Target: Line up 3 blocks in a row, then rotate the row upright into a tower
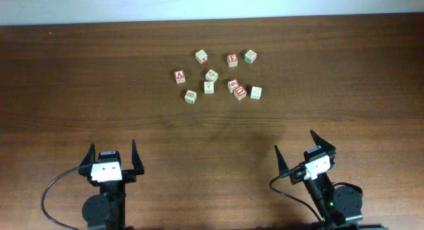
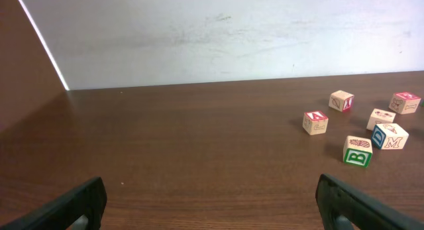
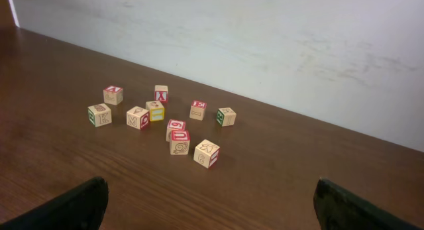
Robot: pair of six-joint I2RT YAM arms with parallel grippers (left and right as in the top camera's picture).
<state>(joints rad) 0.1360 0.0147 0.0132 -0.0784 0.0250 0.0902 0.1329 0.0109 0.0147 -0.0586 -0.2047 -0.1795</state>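
The left gripper (image 1: 112, 148) and right gripper (image 1: 295, 142) hover at the near side of the dark-brown wooden bench (image 1: 79, 71), both jaws released and empty. Well ahead, right of the other light-wood alphabet cubes (image 1: 201, 56), sit the red "6" cube (image 1: 232, 85), tight beside it the red "U" cube (image 1: 240, 93), and just beside that the pale red-printed cube (image 1: 256, 92).
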